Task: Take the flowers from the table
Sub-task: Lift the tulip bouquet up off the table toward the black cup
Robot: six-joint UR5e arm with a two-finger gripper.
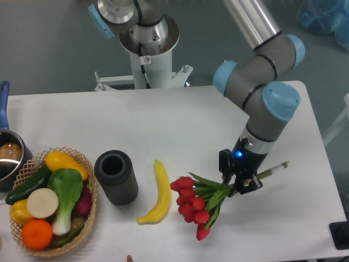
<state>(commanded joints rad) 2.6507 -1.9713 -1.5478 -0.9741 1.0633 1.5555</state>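
— What did the scene look like?

— A white counter [180, 120] stood on a grey floor, with the robot's pedestal behind its far edge.

— And the flowers?

— The flowers [199, 199] were on the right half of the counter, red heads pointing toward the front edge and left, stems running up and right. The gripper [240, 180] was clenched around the green stems just above the leaves, and the pale stem ends stuck out past it on the right. Whether the heads were touching the counter or hanging just above it, I could not tell.

— What was around them?

— A yellow banana [158, 194] lay just to the left, apart from the blooms. Further left stood a dark cylindrical cup [116, 177], upright and open at the top, then a wicker basket [82, 164] filled with vegetables and fruit. A pot [8, 155] with a blue handle sat at the left edge.
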